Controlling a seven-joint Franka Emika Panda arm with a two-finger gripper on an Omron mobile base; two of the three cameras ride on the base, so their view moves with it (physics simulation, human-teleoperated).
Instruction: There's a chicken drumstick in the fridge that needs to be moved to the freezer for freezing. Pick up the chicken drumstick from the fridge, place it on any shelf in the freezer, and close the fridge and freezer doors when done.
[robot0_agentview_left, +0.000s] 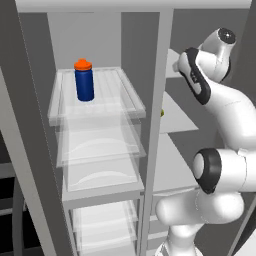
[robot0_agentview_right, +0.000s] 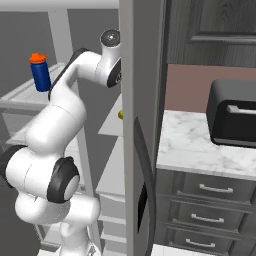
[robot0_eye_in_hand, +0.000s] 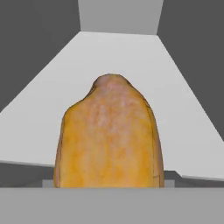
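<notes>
Drumstick right up against my hand camera: the chicken drumstick (robot0_eye_in_hand: 109, 138) looms large and golden, tapered end pointing away, over the opaque light-grey shelf (robot0_eye_in_hand: 183, 109) of the freezer (robot0_agentview_left: 175, 117). My fingertips are hidden behind it, so I cannot tell whether my gripper is clamped on it or loose. From the base cameras, my arm (robot0_agentview_left: 225, 107) reaches into the narrow compartment, its hand hidden past the divider. In the fridge (robot0_agentview_left: 95, 150) beside it, the blue bottle (robot0_agentview_left: 84, 81) stands upright on the top glass shelf (robot0_agentview_left: 120, 102). A tiny yellow-green item (robot0_agentview_right: 120, 114) sits at a freezer shelf's edge. The narrow door (robot0_agentview_right: 142, 125) stands open, edge toward the right base camera.
</notes>
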